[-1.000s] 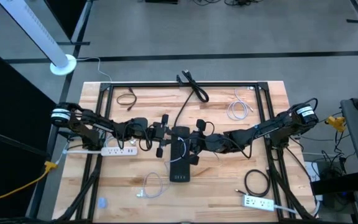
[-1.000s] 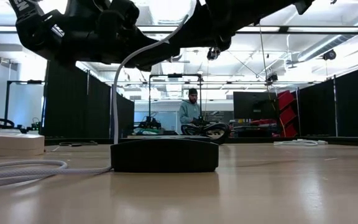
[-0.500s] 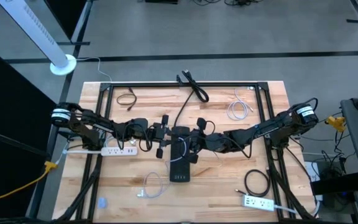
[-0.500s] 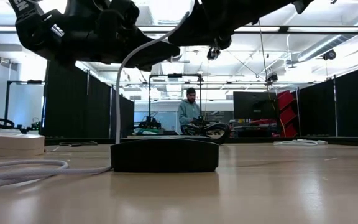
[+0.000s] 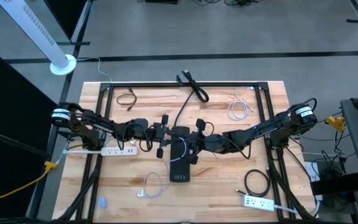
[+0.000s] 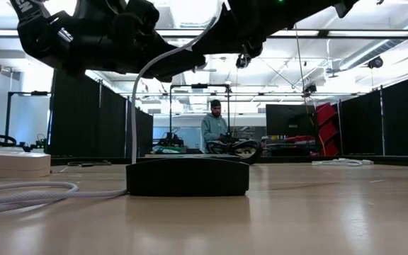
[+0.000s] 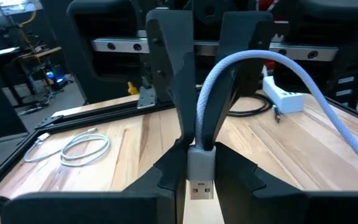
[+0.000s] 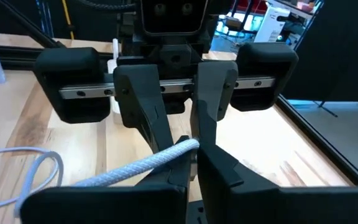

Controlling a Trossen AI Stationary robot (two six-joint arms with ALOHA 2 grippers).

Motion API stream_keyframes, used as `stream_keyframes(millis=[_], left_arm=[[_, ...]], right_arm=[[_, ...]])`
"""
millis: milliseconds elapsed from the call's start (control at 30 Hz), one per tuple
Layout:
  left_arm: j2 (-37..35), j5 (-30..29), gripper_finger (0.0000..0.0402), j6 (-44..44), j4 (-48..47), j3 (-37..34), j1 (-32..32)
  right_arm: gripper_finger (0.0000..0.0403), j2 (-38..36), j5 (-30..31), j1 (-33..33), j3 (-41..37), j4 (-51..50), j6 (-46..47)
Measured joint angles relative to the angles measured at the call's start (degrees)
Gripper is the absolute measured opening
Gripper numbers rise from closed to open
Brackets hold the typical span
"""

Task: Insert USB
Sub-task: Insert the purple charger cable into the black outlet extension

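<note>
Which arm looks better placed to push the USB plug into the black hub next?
Probably the right. The left gripper is shut on the USB plug, metal tip exposed, above the black hub. The right gripper pinches the plug's body too, where the braided cable meets it.

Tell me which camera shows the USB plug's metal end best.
The left wrist view: the USB plug sits close up between the left gripper fingers, metal end facing the camera. The right wrist view shows only its white cable; the high and low views hide the plug behind the arms.
</note>
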Motion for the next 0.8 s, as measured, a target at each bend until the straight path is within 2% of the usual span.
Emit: stream_keyframes(millis=[200,400,567,800], left_arm=[[0.0,0.0,0.0054,-1.3,-0.1,0.1,0.0],[-0.1,4.8,0.0122,-2.3,-0.7,0.0,0.0],[-0.7,5.2,0.0166,-5.0,-5.1,0.0,-0.2],[-2.8,5.2,0.0182,-7.8,-13.9,0.0,-2.0]], right_arm=[[0.0002,-0.9,0.2,1.0,0.0,-0.4,-2.2],[0.0001,-1.3,-0.5,1.9,0.4,0.0,-3.0],[0.0001,-1.6,-0.7,3.0,0.4,-0.2,-3.9],[0.0,-1.9,-9.9,4.2,0.5,-3.6,0.1]])
